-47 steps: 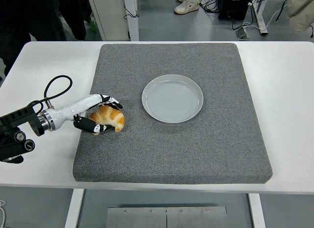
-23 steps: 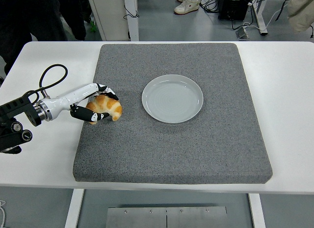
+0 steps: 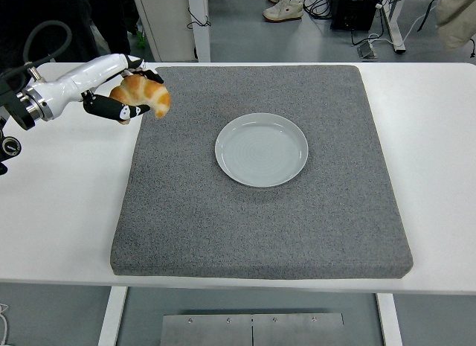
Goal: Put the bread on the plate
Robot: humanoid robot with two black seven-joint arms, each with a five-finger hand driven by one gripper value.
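A golden croissant (image 3: 146,95) hangs in the air over the far left corner of the grey mat, held in my left hand (image 3: 128,91), whose white and black fingers are curled around it. The pale round plate (image 3: 261,149) lies near the middle of the mat, to the right of the hand and nearer to me, with nothing on it. My right arm does not show.
The grey mat (image 3: 297,227) covers most of the white table (image 3: 67,204). A black cable loops above my left forearm (image 3: 52,33). Beyond the table's far edge stand table legs, cables and a person's shoes.
My left hand has lifted the croissant off the mat and carried it up and toward the far left corner. The plate has not moved.
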